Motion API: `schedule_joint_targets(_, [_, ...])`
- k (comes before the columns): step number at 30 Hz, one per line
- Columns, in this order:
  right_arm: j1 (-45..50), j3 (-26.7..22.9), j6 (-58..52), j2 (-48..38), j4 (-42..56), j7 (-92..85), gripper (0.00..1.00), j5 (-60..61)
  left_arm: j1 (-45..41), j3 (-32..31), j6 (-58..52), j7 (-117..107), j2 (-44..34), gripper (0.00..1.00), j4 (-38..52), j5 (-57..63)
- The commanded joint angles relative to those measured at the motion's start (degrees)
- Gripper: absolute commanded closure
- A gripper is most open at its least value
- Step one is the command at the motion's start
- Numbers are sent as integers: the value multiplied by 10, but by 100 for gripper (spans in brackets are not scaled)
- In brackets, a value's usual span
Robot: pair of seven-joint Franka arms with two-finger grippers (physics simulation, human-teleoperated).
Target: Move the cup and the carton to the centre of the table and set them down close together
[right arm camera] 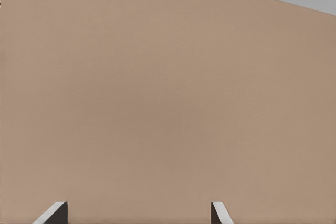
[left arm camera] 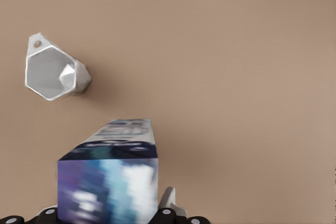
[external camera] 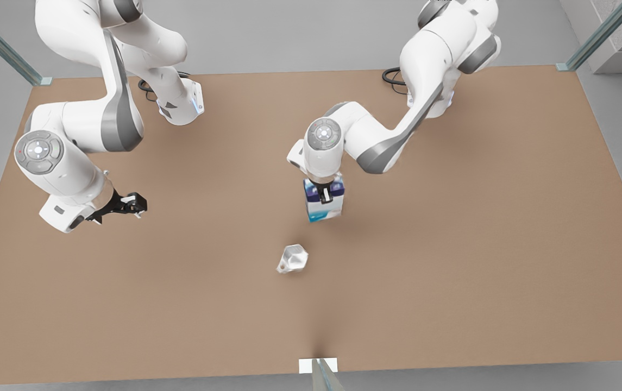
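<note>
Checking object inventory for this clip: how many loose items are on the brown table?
2: small pale grey faceted cup stands free mid-table; white carton with blue band just behind it, gripped by the left gripper.

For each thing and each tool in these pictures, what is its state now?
carton: upright near the table's centre, gripped by the left tool.
cup: on the table, apart from the carton, free.
left tool: shut on the carton.
right tool: waits at the front view's left; fingers open, holding nothing.
</note>
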Motion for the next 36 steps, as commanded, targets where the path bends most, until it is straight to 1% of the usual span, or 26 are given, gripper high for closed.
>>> schedule_joint_targets(1, [0,0,0,0,0,0,0,-1,-4,0,2,1,4,53,0,-28])
schedule_joint_targets(4, [1,0,0,1,0,-1,0,-1,-33,11,20,1,44,52,17,-20])
schedule_joint_targets(5, [1,0,0,1,0,-1,0,0,-49,27,21,6,47,52,18,-21])
schedule_joint_targets(14, [1,0,2,1,0,-1,0,-1,-72,39,33,16,82,48,16,-16])
schedule_joint_targets(15, [1,0,2,1,0,0,0,-1,-75,40,33,15,83,46,15,-16])
schedule_joint_targets(16, [1,0,2,2,0,0,0,-1,-79,42,33,5,85,27,15,-16])
schedule_joint_targets(17, [1,0,2,2,0,-1,0,0,-80,42,33,3,86,12,14,-16])
schedule_joint_targets(18, [1,0,2,2,0,-1,0,0,-81,42,33,3,87,7,14,-16])
schedule_joint_targets(21, [1,0,2,2,0,-1,0,-1,-82,42,46,3,92,2,11,-15])
schedule_joint_targets(23, [1,0,2,2,0,-1,0,-1,-82,43,48,3,91,1,10,-15])
schedule_joint_targets(36, [1,0,1,1,0,-1,0,0,-80,43,55,3,89,1,11,-15])
